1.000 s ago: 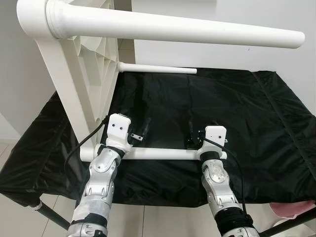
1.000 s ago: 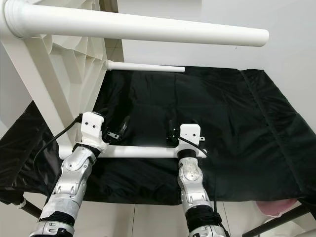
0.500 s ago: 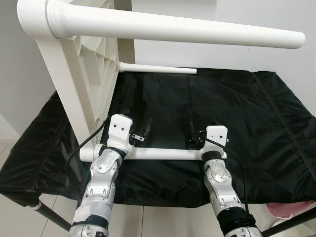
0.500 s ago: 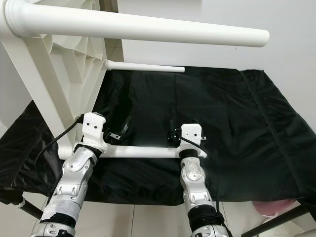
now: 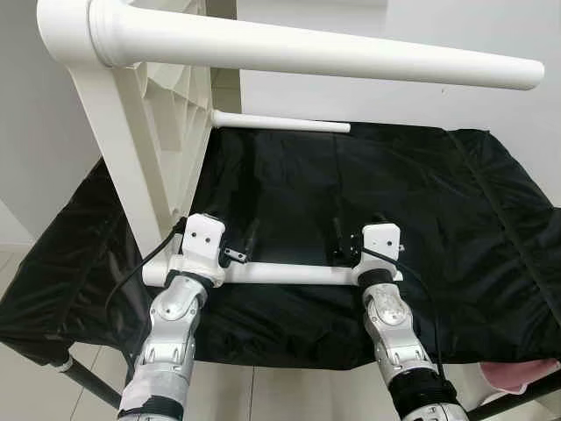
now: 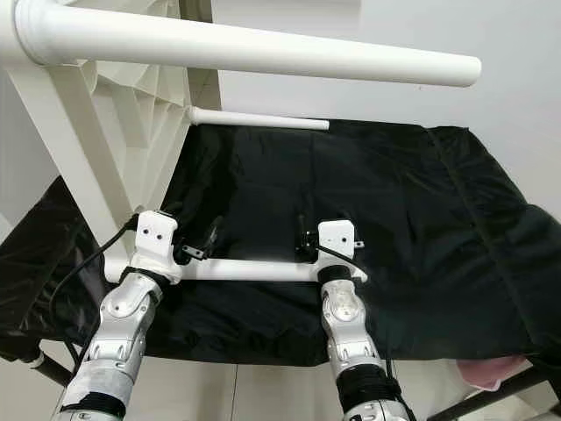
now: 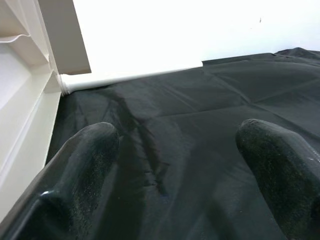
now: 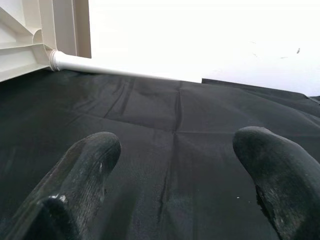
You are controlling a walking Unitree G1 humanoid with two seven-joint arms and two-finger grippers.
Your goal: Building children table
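Observation:
A white children's table lies tipped on its side on a black cloth (image 5: 421,202), its ribbed top panel (image 5: 149,149) standing upright at the left. One white leg (image 5: 333,57) juts out high across the view. A second leg (image 5: 280,124) runs along the cloth at the back. The third leg (image 5: 289,274) lies near the front edge, under both wrists. My left gripper (image 5: 241,244) hovers over this near leg by the panel, open, with only cloth between its fingers (image 7: 80,170). My right gripper (image 5: 351,239) sits over the leg's free end, open too, fingers (image 8: 85,170) spread above cloth.
The cloth-covered surface stretches wide to the right and back, up to a white wall. A pink object (image 5: 526,377) sits low beyond the front right corner. A black frame bar (image 5: 88,381) shows below the front left edge.
My left wrist has slid a little left and down along the near leg, toward the panel. The right arm has hardly moved.

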